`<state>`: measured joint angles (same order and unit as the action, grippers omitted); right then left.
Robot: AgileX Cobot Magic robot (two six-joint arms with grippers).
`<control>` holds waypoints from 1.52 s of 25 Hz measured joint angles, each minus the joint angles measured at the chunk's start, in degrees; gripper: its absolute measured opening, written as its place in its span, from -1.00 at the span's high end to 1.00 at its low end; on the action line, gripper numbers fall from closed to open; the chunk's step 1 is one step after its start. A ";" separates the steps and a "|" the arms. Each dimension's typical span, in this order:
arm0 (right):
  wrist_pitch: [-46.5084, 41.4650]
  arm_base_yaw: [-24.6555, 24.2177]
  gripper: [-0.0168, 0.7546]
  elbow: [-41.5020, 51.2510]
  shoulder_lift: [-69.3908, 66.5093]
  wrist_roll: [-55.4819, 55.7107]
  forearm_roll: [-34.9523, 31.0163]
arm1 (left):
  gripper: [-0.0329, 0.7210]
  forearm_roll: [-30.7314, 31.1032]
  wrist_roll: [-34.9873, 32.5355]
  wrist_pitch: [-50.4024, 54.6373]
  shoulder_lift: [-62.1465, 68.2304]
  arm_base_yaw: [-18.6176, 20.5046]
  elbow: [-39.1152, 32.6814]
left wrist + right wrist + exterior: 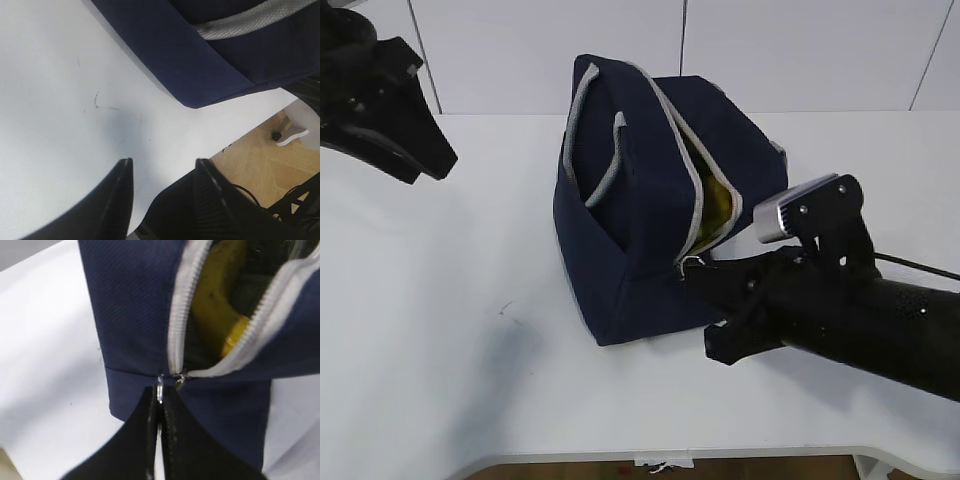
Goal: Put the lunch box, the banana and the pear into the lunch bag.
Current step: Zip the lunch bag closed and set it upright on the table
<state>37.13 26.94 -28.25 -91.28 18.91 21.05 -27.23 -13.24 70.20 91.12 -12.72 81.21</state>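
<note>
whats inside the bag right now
Through the open zipper of the bag, the yellow banana shows. The fabric covers the rest, so lunch box and pear can't be confirmed.

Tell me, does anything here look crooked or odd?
The bag leans to one side instead of standing square, and its zipper gapes, showing a banana inside. The right gripper pinches the ring pull. Nothing looks spilled or damaged.

White table (440,330), navy lunch bag (630,260) standing on it, faint scuff marks (97,102)
</note>
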 joint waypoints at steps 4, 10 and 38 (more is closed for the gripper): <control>-4.66 0.00 0.99 0.08 3.93 0.88 0.09 | 0.10 -0.09 0.00 0.00 0.00 0.00 0.00; -12.32 0.00 0.99 -1.35 9.75 1.01 0.13 | 0.10 -0.09 0.00 0.00 0.00 0.00 0.00; -25.81 0.00 0.99 -30.33 4.12 44.23 37.91 | 0.10 3.40 -3.56 0.00 0.00 -1.90 0.00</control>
<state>11.32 26.94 -58.59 -87.15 63.14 58.97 -23.83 -16.80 70.20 91.12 -14.61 81.21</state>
